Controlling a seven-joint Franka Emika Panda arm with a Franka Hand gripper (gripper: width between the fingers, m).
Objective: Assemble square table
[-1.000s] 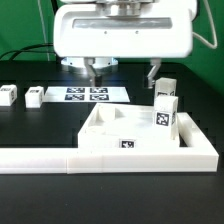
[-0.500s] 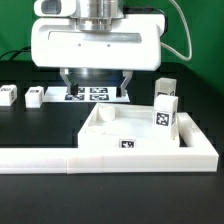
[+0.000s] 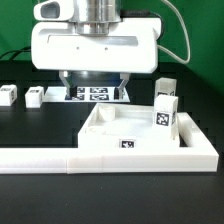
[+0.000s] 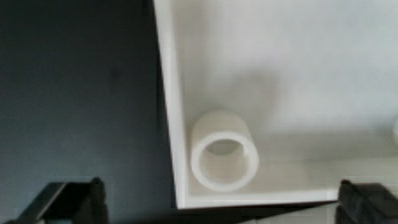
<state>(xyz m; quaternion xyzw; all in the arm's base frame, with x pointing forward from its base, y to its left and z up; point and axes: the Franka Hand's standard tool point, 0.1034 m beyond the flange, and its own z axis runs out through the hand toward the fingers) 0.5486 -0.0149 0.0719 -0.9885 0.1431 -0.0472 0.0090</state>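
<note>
The white square tabletop (image 3: 120, 128) lies in the corner of the long L-shaped wall (image 3: 60, 158), with a tag on its front edge. Two tagged legs (image 3: 165, 112) stand upright at its right side, one behind the other (image 3: 166, 87). Two more legs (image 3: 8, 95) (image 3: 35, 95) lie on the black table at the exterior view's left. My gripper (image 3: 96, 88) hangs open and empty above the tabletop's far left corner. In the wrist view its dark fingers (image 4: 71, 200) straddle that corner of the tabletop (image 4: 285, 80) and a round screw socket (image 4: 222, 150).
The marker board (image 3: 90, 96) lies behind the gripper on the black table. The L-shaped wall runs along the front and the right of the tabletop.
Since one second ago the gripper has moved to the exterior view's left. It has kept moving slightly for the last half second.
</note>
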